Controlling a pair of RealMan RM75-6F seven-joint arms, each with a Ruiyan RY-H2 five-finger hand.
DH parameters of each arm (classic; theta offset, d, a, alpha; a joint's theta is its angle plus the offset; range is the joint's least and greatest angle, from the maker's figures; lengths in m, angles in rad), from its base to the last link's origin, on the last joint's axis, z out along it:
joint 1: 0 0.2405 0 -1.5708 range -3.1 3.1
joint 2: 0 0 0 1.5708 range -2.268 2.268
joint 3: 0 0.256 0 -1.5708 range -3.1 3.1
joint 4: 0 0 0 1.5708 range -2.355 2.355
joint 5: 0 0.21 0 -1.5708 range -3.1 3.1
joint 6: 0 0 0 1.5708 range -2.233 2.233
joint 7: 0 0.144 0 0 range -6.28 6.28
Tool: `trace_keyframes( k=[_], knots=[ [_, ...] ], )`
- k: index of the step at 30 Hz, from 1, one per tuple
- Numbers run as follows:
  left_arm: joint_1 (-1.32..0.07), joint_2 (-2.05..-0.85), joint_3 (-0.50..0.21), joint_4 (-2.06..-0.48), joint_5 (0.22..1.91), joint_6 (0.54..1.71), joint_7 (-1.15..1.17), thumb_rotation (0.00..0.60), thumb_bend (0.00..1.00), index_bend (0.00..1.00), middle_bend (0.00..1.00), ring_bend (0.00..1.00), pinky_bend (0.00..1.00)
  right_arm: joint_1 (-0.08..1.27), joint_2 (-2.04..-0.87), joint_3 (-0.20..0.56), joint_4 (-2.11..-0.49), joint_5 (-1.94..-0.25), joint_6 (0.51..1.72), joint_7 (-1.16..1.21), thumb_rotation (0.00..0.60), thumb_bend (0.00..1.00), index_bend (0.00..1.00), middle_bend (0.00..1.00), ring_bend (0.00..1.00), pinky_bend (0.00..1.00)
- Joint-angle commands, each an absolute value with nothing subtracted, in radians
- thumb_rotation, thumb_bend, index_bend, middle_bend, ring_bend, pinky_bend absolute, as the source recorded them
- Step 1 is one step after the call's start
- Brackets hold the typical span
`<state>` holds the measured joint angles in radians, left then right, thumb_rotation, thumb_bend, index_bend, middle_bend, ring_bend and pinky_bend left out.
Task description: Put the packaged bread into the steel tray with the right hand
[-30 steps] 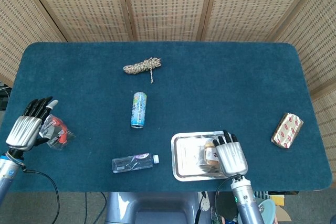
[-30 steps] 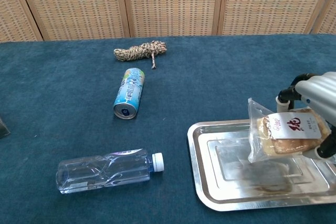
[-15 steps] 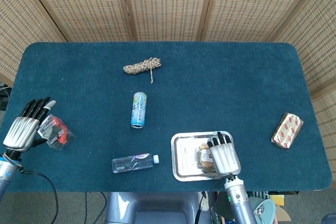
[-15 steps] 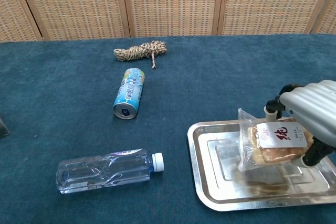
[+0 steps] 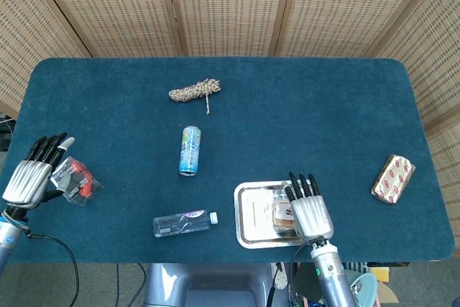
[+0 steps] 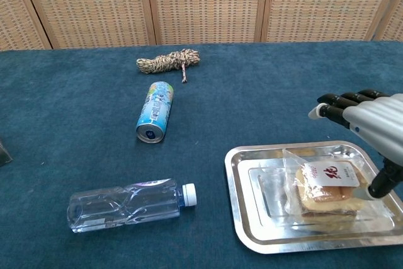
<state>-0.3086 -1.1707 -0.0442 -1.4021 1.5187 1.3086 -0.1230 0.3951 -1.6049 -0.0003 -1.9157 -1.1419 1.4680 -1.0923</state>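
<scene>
Teal cloth covers the table (image 5: 287, 106), the widest thing under both hands. Next in size is the steel tray (image 6: 242, 184), directly beneath the right hand (image 5: 310, 210), whose fingers are spread apart and straight, holding nothing, raised above the tray. The packaged bread (image 6: 324, 187) lies flat inside the tray, just under and slightly to the left of that hand's palm; in the chest view one dark fingertip (image 6: 381, 184) sits right at the packet's right edge, though whether it touches I cannot tell.

Left of the right hand, near the table's front edge, lies a clear water bottle (image 6: 129, 205) on its side, cap pointing toward the tray. Beyond it and further from the hand lies a blue drink can (image 6: 155, 112), also on its side. Farther still, toward the screens, sits a coil of rope (image 6: 169, 61). Well to the right of the right hand rests a gold-and-red wrapped packet (image 5: 393, 178).

At the far left, the left hand (image 5: 32, 174) hovers with fingers extended, just above and beside a small red-and-clear packet (image 5: 75, 180) without gripping it.
</scene>
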Motion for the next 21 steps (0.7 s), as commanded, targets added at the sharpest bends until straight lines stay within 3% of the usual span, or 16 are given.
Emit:
trace_keyframes(
  k=[1,9,21],
  knots=[
    [-0.308,-1.172,-0.044,-1.399,1.512,1.303,-0.122,0.6,0.5,0.0,0.0,0.0,0.0,0.411,-1.583,0.031,-1.929,-1.183,1.475,-1.088,0.6,0.15,0.1,0.0,0.0,0.0],
    [-0.287,-1.155,-0.044,-1.429,1.492,1.321,-0.088,0.6,0.5,0.0,0.0,0.0,0.0,0.446,-1.447,0.124,-1.95,-1.187,1.439,-1.031,0.6,0.15,0.1,0.0,0.0,0.0],
    [-0.242,-1.117,-0.045,-1.526,1.471,1.375,-0.014,0.6,0.5,0.0,0.0,0.0,0.0,0.39,-1.299,0.086,-1.991,-1.258,1.465,-0.93,0.6,0.15,0.1,0.0,0.0,0.0]
  ],
)
